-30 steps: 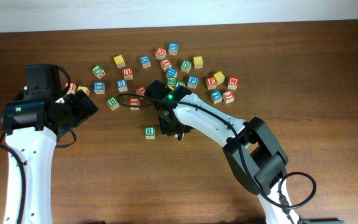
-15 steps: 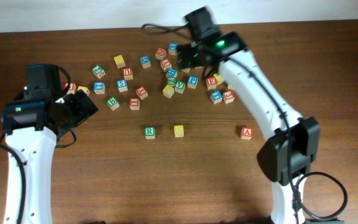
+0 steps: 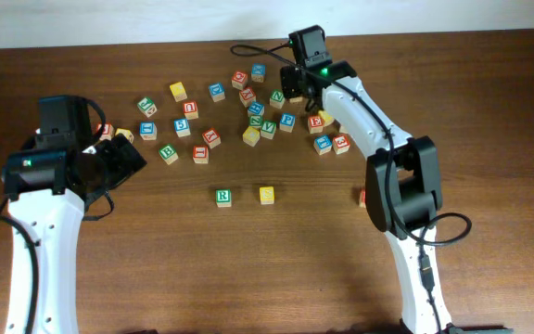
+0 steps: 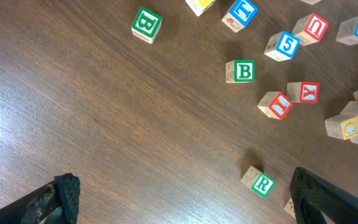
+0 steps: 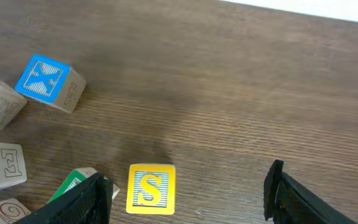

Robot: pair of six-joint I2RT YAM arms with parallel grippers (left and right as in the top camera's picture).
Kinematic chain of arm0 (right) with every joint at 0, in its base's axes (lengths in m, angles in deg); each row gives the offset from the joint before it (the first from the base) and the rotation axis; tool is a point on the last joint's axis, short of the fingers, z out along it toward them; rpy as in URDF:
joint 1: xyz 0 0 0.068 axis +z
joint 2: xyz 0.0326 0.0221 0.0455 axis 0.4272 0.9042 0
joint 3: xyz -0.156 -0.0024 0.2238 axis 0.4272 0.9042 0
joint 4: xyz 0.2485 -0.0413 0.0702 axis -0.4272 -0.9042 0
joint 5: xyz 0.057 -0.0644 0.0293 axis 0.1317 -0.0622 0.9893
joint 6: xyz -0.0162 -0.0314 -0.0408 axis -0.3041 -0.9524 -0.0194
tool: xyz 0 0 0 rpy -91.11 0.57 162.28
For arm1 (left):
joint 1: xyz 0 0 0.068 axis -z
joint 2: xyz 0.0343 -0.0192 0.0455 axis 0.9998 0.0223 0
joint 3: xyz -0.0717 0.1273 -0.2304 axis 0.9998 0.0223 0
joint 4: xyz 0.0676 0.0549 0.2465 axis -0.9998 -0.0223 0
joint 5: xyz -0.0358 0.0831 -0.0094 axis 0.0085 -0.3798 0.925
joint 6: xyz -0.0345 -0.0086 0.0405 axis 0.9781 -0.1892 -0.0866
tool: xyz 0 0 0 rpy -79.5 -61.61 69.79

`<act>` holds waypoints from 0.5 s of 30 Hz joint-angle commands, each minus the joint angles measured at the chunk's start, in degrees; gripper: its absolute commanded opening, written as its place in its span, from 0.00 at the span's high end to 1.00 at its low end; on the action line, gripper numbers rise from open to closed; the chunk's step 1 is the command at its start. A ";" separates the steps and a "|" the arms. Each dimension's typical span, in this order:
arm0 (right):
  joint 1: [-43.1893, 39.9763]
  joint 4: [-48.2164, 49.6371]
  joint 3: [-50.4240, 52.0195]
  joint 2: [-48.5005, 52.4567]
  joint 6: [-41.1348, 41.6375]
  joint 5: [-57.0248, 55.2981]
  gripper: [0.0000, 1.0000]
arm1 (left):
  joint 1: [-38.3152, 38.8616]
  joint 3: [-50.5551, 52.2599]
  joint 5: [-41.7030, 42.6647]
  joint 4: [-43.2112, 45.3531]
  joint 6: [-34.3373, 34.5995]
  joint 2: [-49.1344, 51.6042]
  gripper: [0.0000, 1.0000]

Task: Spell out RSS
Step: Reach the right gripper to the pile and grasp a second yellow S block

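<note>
Currently my right claw (image 5: 188,186) is spread wide and holds nothing. It is low over the far side of the dark brown wooden table (image 5: 241,74).

A small wooden cube with a yellow-printed S face (image 5: 151,188) sits flat on the table between the fingers. It is closer to one finger than the other and touches neither. A small wooden cube with a blue-printed X face (image 5: 45,81) lies near it, apart.

My left claw (image 4: 185,199) is also spread and empty, hovering over bare wood.

A small wooden cube with a green-printed R face (image 3: 222,197) lies alone toward the near side. A small wooden cube with a yellow top (image 3: 266,195) stands near its right, apart; its letter is unreadable. A loose scatter of other letter cubes (image 3: 202,139) lies beyond them.
</note>
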 commanded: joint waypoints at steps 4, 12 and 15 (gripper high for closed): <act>-0.07 -0.33 0.00 4.42 0.46 3.54 0.29 | -0.33 -0.09 -0.26 -0.09 0.48 -0.15 0.01; -0.17 1.79 -0.02 4.42 1.99 3.52 0.36 | -0.31 -0.09 -0.26 -0.09 0.48 -0.15 0.01; -0.57 2.56 -0.02 4.42 3.17 3.54 0.35 | -0.33 -0.09 -0.26 -0.09 0.48 -0.15 0.01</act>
